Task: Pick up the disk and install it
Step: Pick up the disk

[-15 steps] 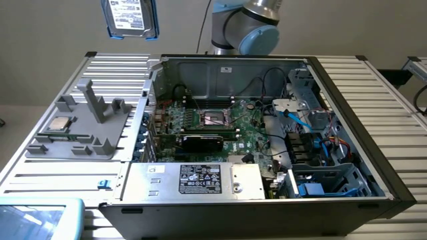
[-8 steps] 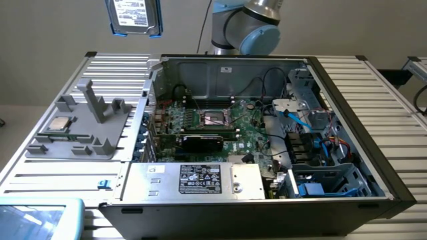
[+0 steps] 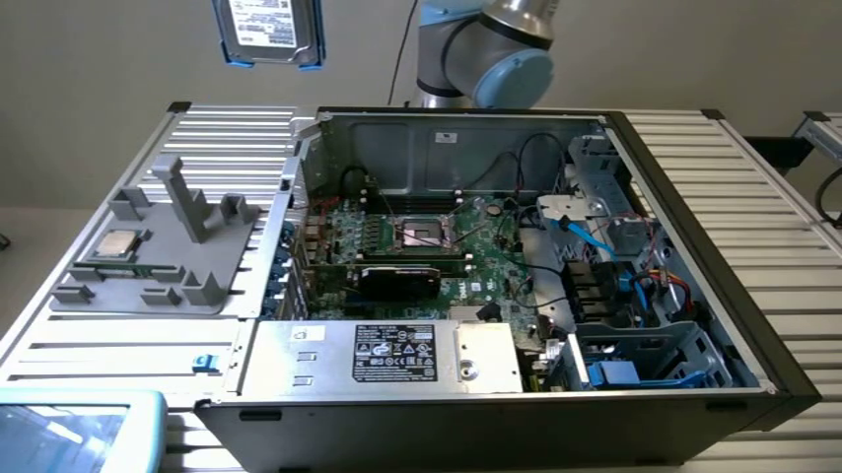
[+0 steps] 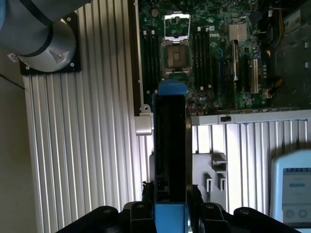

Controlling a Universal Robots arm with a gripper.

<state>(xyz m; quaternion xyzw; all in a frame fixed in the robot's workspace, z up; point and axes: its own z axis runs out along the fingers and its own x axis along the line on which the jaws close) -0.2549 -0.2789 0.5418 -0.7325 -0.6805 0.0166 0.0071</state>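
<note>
A: Where was the disk (image 3: 270, 32)?
B: Held high at the exterior view's left, well apart from the open PC case (image 3: 460, 116).
A: Gripper (image 4: 171, 204)?
B: Clamped on the disk, edge-on btwn its jaws, over the table beside the case.

a plain grey wall (image 3: 93, 49) stands behind the ribbed metal table (image 3: 750, 217).
</note>
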